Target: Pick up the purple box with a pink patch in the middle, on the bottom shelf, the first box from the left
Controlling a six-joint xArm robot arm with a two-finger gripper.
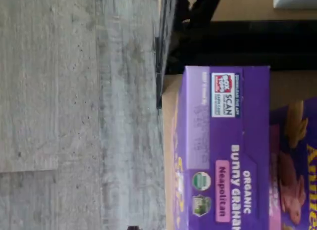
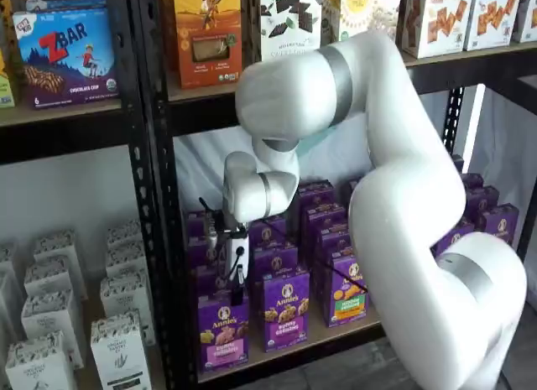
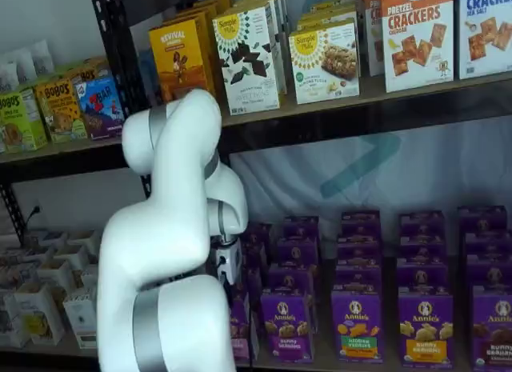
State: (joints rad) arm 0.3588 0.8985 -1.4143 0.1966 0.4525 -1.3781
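Note:
The purple box [image 2: 222, 328] stands upright at the front left of the bottom shelf [image 2: 336, 338], with a pink band across its lower front. The wrist view shows its top face [image 1: 223, 141] close up, with a pink "Neapolitan" patch. My gripper [image 2: 238, 296] hangs just above this box, its black fingers pointing down at the top edge. No gap between the fingers shows, and they do not visibly hold anything. In a shelf view my own arm hides most of the box [image 3: 239, 328], and the gripper [image 3: 233, 290] shows only partly.
A purple carton with a purple band [image 2: 284, 310] stands right beside the box, then one with a green and orange band [image 2: 344, 299]. More purple cartons fill the rows behind. A black perforated upright [image 2: 159, 239] stands close on the left. White cartons [image 2: 117, 348] sit on the neighbouring rack.

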